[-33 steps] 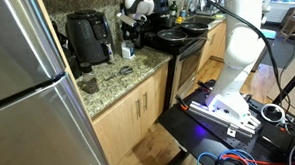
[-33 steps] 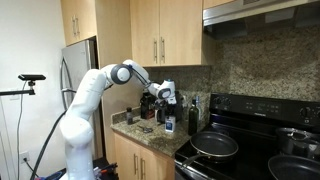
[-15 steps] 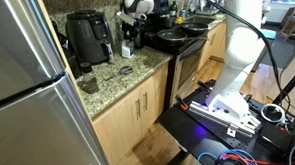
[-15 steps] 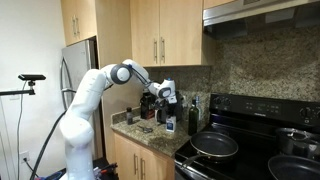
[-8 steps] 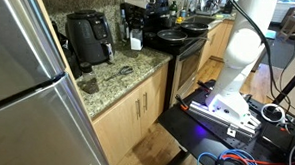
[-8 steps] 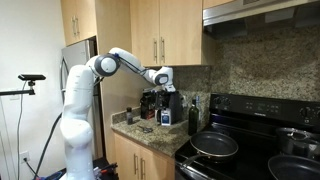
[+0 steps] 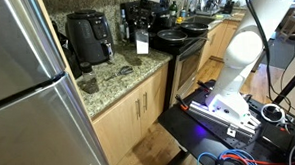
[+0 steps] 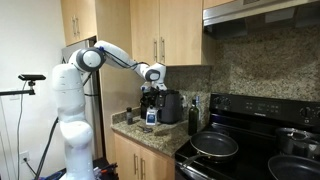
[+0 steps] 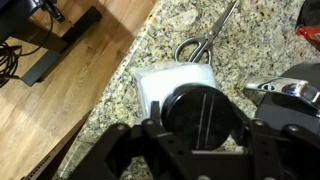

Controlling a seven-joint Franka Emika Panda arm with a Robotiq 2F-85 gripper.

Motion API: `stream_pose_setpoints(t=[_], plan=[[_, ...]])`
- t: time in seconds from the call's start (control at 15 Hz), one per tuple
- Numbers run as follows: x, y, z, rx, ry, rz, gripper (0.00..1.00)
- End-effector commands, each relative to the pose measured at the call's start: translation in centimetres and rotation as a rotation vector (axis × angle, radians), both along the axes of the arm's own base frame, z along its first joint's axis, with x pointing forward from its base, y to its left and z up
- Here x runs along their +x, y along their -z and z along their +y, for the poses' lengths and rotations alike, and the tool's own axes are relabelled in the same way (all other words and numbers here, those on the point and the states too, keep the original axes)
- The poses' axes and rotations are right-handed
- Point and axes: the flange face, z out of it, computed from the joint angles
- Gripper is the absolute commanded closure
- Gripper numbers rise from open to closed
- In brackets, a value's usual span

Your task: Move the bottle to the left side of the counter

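We see the gripper (image 8: pixel 152 105) closed around the dark top of the bottle (image 9: pixel 172 86), holding it upright over the counter (image 7: pixel 115 78). In the wrist view the bottle hangs near the counter's front edge, just beside a pair of scissors (image 9: pixel 204 43).

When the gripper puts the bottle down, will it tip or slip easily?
The bottle is probably stiff: no denting shows where the gripper clamps it. Small, so likely light. Tall and narrow, it may tip on the counter if released tilted.
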Motion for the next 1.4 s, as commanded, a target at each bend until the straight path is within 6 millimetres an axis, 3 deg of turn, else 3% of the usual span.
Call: stream_pose_setpoints(t=[0.0, 0.27, 0.6, 0.67, 0.73, 0.93, 1.0, 1.33], plan=[[-0.3, 0.7, 1.0, -0.005, -0.041, 0.015, 0.61], [-2.6, 2.6, 7.4, 0.025, -0.252, 0.042, 0.61], [-7.3, 3.9, 16.4, 0.017, -0.490, 0.013, 0.61], [-7.9, 3.6, 17.2, 0.020, -0.503, -0.017, 0.61], [-6.7, 4.3, 16.6, -0.003, -0.464, 0.033, 0.36], [-7.6, 4.3, 18.4, -0.004, -0.498, 0.016, 0.36], [-7.6, 4.9, 18.5, -0.009, -0.507, 0.024, 0.61], [-10.0, 7.9, 23.9, -0.004, -0.637, 0.003, 0.61]])
